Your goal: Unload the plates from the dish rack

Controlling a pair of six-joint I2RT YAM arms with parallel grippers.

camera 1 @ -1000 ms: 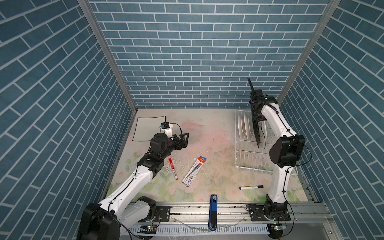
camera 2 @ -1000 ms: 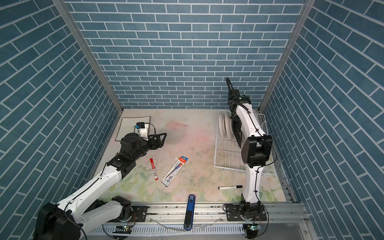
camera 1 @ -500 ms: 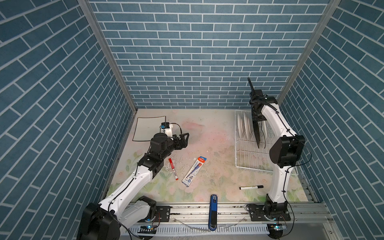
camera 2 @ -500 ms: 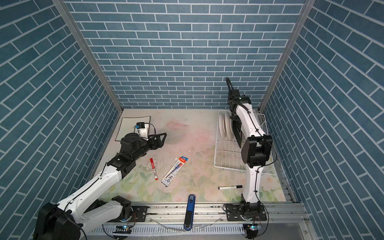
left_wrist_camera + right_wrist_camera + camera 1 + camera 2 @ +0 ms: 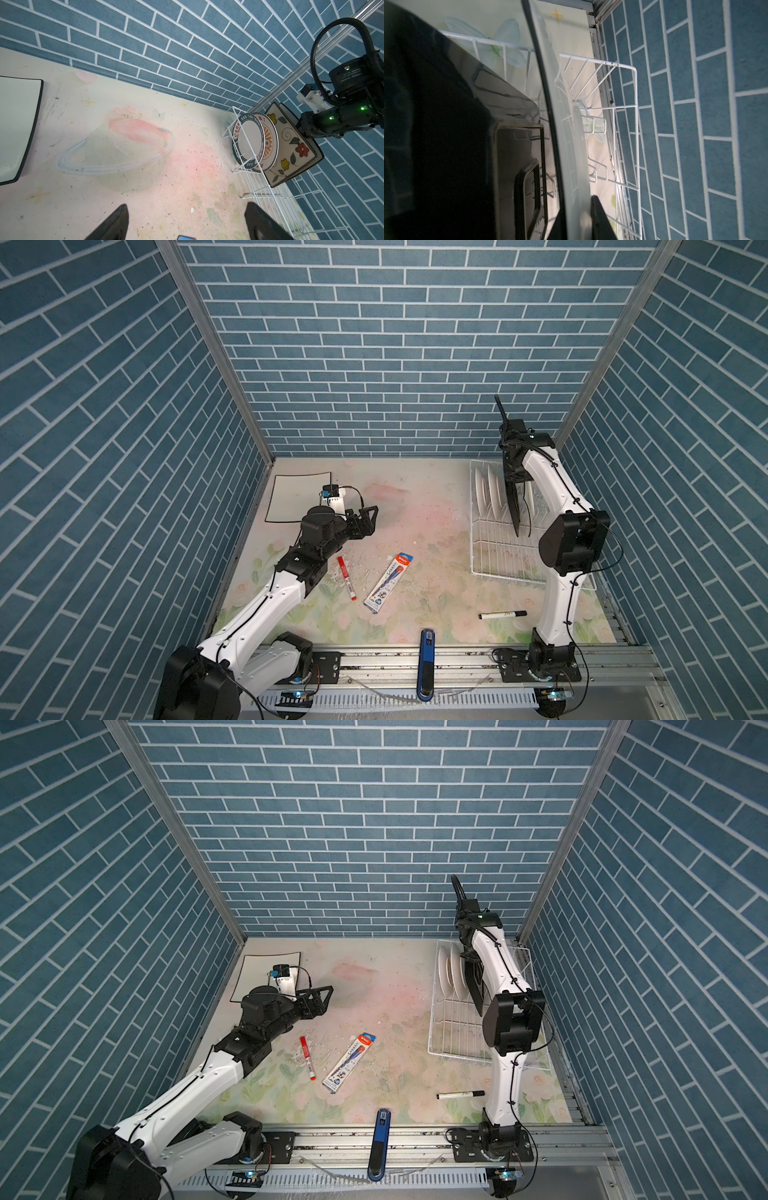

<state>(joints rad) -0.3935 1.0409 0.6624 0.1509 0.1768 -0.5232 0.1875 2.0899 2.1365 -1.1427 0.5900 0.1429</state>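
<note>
A: White wire rack (image 5: 494, 556), on the right side of the table. Four plates stand upright between the prongs. Two round plates (image 5: 249, 141) are nearest the table's middle, then the flowered square plate (image 5: 291, 145), then a rear square plate (image 5: 566, 149) close behind it.

B: On edge, so the rims stick up. That's the part a gripper can take.

A: Agreed. The right gripper (image 5: 579, 222) points down over the rear square plate. The wrist view shows the plate's black rim between the fingers, with one finger (image 5: 601, 220) flat against the cream side. I read that as closed on the rim.

B: Lifted?

A: Doesn't look it. The lower edge is hidden, but the plate stands in line with the others, inside the rack.

B: Why the rear one?

A: My guess is that it's the outermost. There's open rack behind it and only its neighbour's black back just beside.

B: Left gripper?

A: The left gripper (image 5: 368, 518) hovers over the mat, jaws wide and empty, well apart from the rack. One flat plate (image 5: 297, 497) lies at the back left, by that arm. That's likely the drop spot.

B: Risk?

A: It's a thin rim grip. The plate could swing on the lift and clip the flowered one.
</note>
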